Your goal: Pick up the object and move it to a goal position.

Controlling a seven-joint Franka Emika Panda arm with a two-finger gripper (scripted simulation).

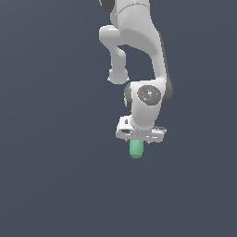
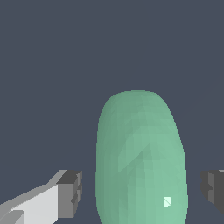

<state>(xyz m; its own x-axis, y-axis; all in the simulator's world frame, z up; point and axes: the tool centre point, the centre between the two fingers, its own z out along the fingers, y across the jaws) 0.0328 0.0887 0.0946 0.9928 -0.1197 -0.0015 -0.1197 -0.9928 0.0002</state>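
The object is a smooth mint-green capsule (image 1: pixel 135 149). In the exterior view it shows just below the arm's white hand, its upper part hidden by the hand. My gripper (image 1: pixel 139 137) is right over it. In the wrist view the capsule (image 2: pixel 140 157) fills the space between my two fingers, with my gripper (image 2: pixel 142 190) centred on it. One dark pad (image 2: pixel 72 192) stands a small gap away from its side. The other pad (image 2: pixel 213 187) stands a small gap away from the opposite side. The jaws are open around the capsule and touch it on neither side.
A plain dark blue-grey surface (image 1: pixel 55 176) fills both views. The white arm (image 1: pixel 139 41) reaches down from the top of the exterior view. No goal marker shows.
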